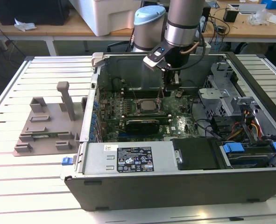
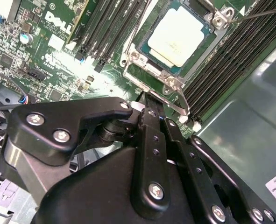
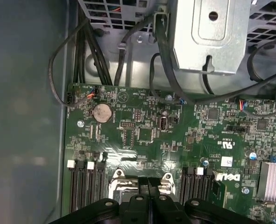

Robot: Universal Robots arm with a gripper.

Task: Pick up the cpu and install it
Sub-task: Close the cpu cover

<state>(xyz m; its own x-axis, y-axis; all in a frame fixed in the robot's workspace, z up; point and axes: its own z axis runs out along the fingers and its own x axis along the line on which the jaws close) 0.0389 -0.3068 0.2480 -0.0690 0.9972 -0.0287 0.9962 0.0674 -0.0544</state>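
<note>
The cpu [image 1: 150,106] [image 2: 177,37], a silver-topped square chip, lies flat in the motherboard socket [image 2: 142,70] inside the open computer case [image 1: 175,186]. The socket's metal frame is swung open around it. My gripper [image 1: 172,88] [image 2: 146,100] [image 3: 149,184] hangs just above the board, beside the socket on the exterior view's right. Its black fingers are pressed together with nothing between them. In the first wrist view the socket frame's edge [image 3: 116,184] peeks out from behind the fingers.
Memory slots [image 2: 114,28] flank the socket. A drive cage [image 1: 222,93] and cables [image 3: 161,60] fill the case's right side in the exterior view, and a power supply [image 1: 133,158] its front. A grey fixture [image 1: 44,126] stands on the slatted table, left of the case.
</note>
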